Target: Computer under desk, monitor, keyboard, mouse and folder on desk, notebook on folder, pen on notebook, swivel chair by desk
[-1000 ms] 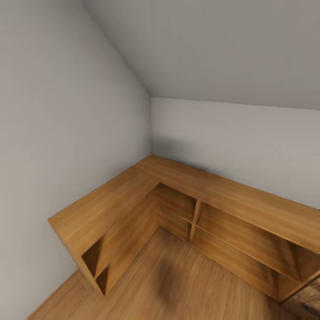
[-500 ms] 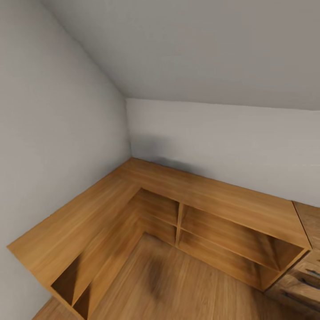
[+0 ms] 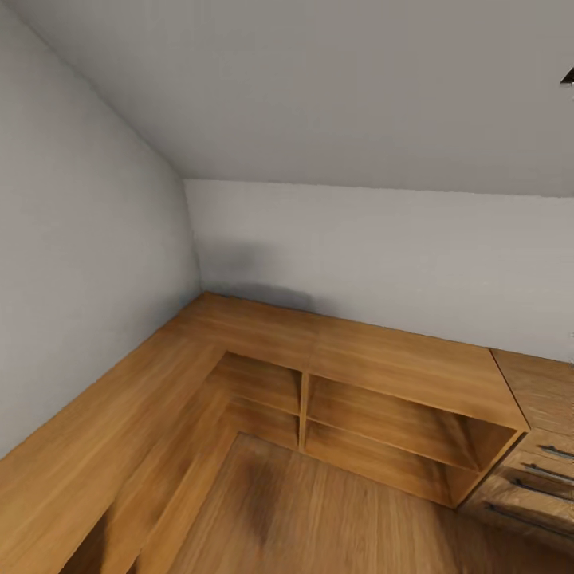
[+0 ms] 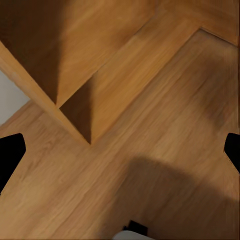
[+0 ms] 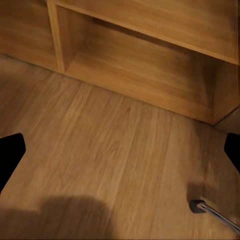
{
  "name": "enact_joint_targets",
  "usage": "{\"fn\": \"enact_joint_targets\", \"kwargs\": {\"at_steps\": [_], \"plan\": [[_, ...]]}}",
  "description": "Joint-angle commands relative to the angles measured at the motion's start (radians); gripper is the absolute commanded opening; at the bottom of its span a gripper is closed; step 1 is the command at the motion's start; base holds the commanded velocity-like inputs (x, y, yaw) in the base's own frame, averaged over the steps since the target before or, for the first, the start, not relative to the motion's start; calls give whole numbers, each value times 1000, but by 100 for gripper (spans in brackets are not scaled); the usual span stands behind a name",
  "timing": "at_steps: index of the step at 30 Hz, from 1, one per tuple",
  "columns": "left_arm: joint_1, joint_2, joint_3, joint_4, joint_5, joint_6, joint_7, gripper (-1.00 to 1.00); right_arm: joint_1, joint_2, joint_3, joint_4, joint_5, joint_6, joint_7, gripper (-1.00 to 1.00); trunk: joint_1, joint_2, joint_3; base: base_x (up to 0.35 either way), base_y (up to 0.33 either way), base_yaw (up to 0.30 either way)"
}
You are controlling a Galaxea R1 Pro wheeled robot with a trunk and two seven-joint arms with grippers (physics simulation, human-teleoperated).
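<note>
Most of the desk and swivel chair, the folder and the other task things are out of view. A low L-shaped light-wood shelf cabinet (image 3: 343, 359) fills the room's corner under a sloped grey ceiling. My left gripper (image 4: 120, 152) is open over the wooden floor beside the cabinet's end, with one black fingertip (image 4: 10, 155) at each side of the left wrist view. My right gripper (image 5: 120, 152) is open too, above the floor in front of the open shelves, with nothing between its black fingertips (image 5: 10, 157).
A wooden drawer unit (image 3: 534, 470) with dark handles adjoins the cabinet at the right. A thin metal swivel chair leg with a dark end (image 5: 212, 212) lies over the floor in the right wrist view. Wooden floor (image 3: 319, 518) stretches in front of the shelves.
The head camera has swung to the right. The corner cabinet has slid left in the picture and the drawer unit has come into view at the right.
</note>
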Motion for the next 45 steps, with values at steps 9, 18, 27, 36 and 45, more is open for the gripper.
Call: {"fn": "enact_joint_targets", "kwargs": {"at_steps": [9,18,27,36,45], "plan": [[0,0,-9,0,0,-1,10,100,-1,0,9,1,-3,-4,-5,100,1,-1,-1,240,180,-294],[0,0,-10,0,0,-1,10,100,-1,0,7,1,39,-3,-5,100,1,-1,-1,25,12,-294],[0,0,-10,0,0,-1,10,100,-1,0,7,1,43,-4,-5,100,1,-1,-1,0,2,-294],[0,0,-10,0,0,-1,9,100,-1,1,7,1,43,-4,-5,100,1,-1,-1,0,79,-294],[0,0,-10,-1,0,-1,9,100,-1,0,7,1,43,-3,-5,100,1,-1,-1,0,8,-297]]}}
